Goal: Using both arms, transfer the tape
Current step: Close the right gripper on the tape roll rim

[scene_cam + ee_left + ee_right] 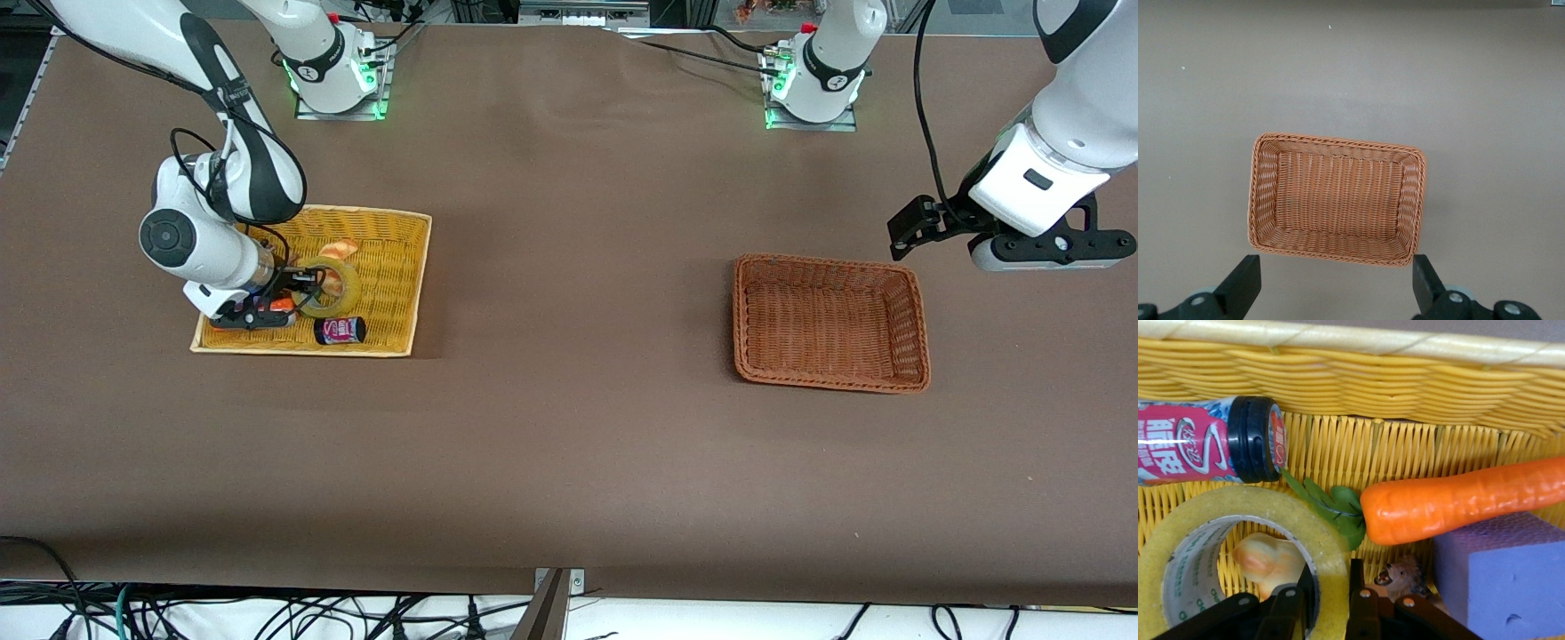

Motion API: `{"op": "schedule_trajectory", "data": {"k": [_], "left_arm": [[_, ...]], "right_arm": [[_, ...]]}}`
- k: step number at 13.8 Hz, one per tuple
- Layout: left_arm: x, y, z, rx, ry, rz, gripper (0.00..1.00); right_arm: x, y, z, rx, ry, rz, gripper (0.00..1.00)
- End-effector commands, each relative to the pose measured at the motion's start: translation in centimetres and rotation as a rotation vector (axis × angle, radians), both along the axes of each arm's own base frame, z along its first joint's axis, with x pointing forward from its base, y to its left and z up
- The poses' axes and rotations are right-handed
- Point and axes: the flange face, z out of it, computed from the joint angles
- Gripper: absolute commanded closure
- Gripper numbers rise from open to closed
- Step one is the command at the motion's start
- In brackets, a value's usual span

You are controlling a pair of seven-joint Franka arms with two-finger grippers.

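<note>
The tape (333, 286) is a yellowish translucent ring lying roughly flat in the yellow basket (391, 293) at the right arm's end of the table. My right gripper (307, 283) is shut on the ring's wall, one finger inside the open centre and one outside. In the right wrist view the tape (1225, 547) fills the lower part and the gripper (1331, 607) pinches its rim. My left gripper (916, 229) is open and empty in the air, beside the brown basket (831, 322). The left wrist view shows the gripper (1335, 287) above that basket (1265, 200).
In the yellow basket lie a black-and-pink can (340, 331), a carrot (1458, 503), a purple cube (1505, 577), a croissant (340, 248) and a small animal figure (1401, 577). The brown basket holds nothing.
</note>
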Motion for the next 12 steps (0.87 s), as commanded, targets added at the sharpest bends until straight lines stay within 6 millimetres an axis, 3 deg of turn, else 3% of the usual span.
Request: {"op": "schedule_trajectory", "data": {"k": [1,4,6,8,10,12], "left_arm": [[-0.1,0.0,0.6,-0.004,0.004,-0.020,0.00],[-0.1,0.0,0.6,-0.004,0.004,-0.020,0.00],[-0.1,0.0,0.6,-0.004,0.004,-0.020,0.00],[0.0,0.0,0.6,-0.005,0.001,-0.020,0.00],[-0.1,0.0,0.6,-0.004,0.004,-0.020,0.00],[-0.1,-0.1,0.6,-0.004,0.004,-0.022,0.00]], "right_arm": [[1.2,-0.1,3.6,-0.002,-0.030,0.024,1.00],[3.2,1.2,8.5,-0.006,-0.014,0.016,1.00],[4.7,5.5,11.8,0.013,-0.024,0.030,1.00],[4.7,10.7,13.6,0.011,-0.034,-0.041,1.00],[3.8,14.3,14.0,0.009,-0.038,-0.079,1.00],[2.4,20.2,14.0,-0.003,-0.053,-0.149,1.00]]}}
